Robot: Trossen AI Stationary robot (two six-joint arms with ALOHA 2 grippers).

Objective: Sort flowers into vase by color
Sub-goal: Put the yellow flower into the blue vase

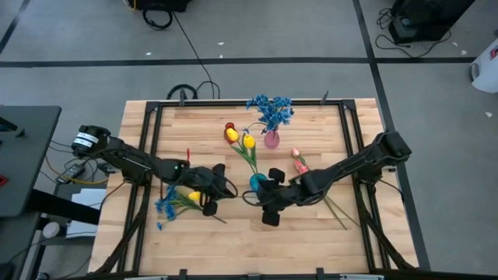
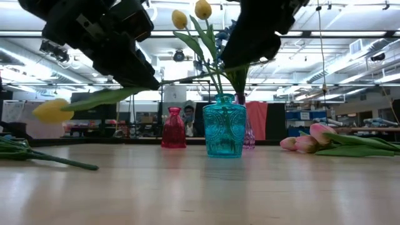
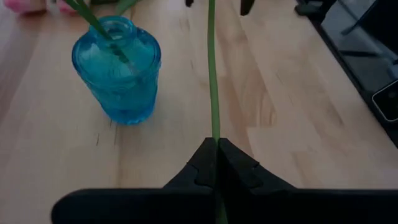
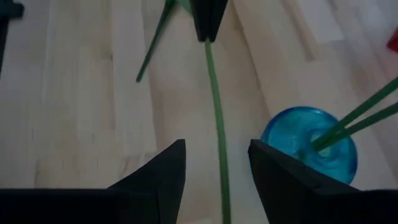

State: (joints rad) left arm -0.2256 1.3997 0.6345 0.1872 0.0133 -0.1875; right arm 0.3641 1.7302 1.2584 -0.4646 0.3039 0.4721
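The yellow tulip point(image 2: 53, 110) has a closed bud on a long thin green stem point(image 3: 212, 74), held level above the table point(image 1: 311, 233) just beside the blue vase point(image 2: 224, 127). The left fingers point(image 3: 216, 163) are pressed shut on the stem. The right fingers point(image 4: 214, 165) stand apart either side of the same stem, not touching it. Two yellow tulips point(image 2: 201, 9) already stand in the blue vase. Pink tulips point(image 2: 306, 142) lie near it on the table.
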